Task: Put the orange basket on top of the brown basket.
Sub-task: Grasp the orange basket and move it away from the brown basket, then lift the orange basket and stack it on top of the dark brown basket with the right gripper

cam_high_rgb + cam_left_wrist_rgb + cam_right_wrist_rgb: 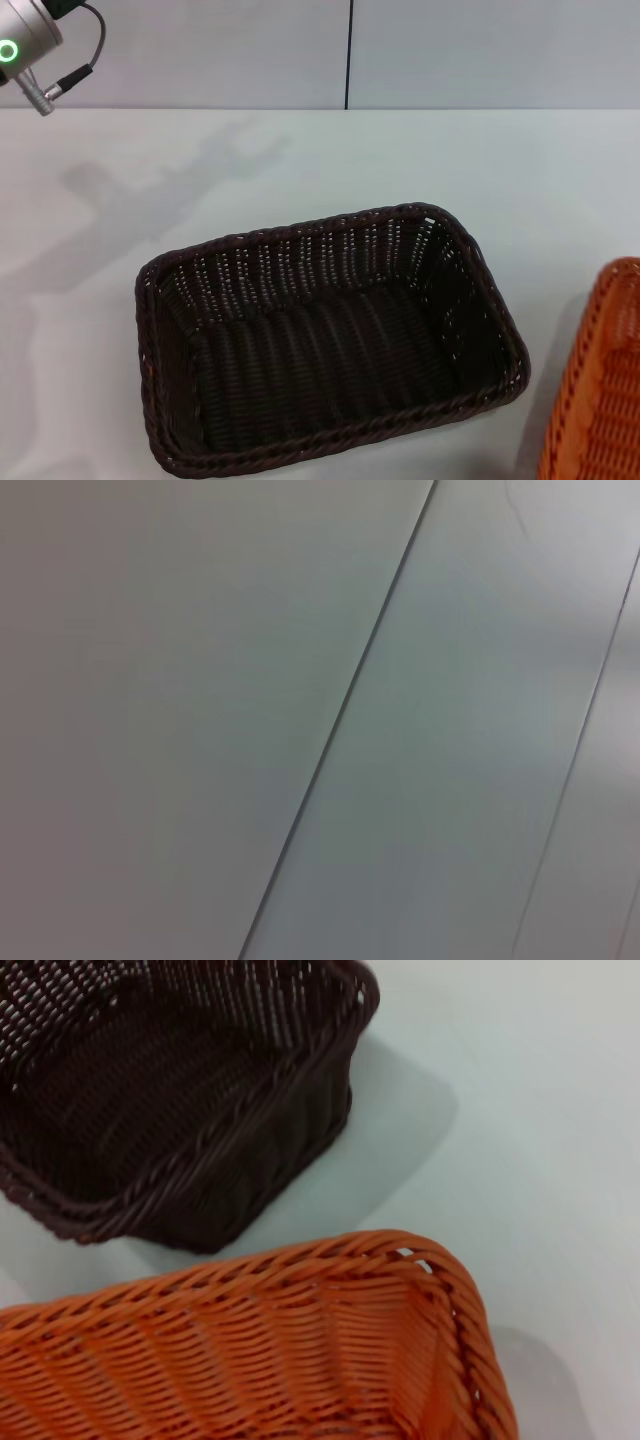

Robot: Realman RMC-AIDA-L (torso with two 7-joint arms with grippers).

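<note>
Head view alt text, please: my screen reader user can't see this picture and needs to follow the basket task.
An empty brown basket sits open side up in the middle of a pale table. Only an edge of the orange basket shows at the robot's right, apart from the brown one. Part of the left arm shows in the upper corner; neither hand is visible.

Even, bright overhead light casts soft grey shadows on the white table (pixel 500 180); the wrist views look slightly blurred.
</note>
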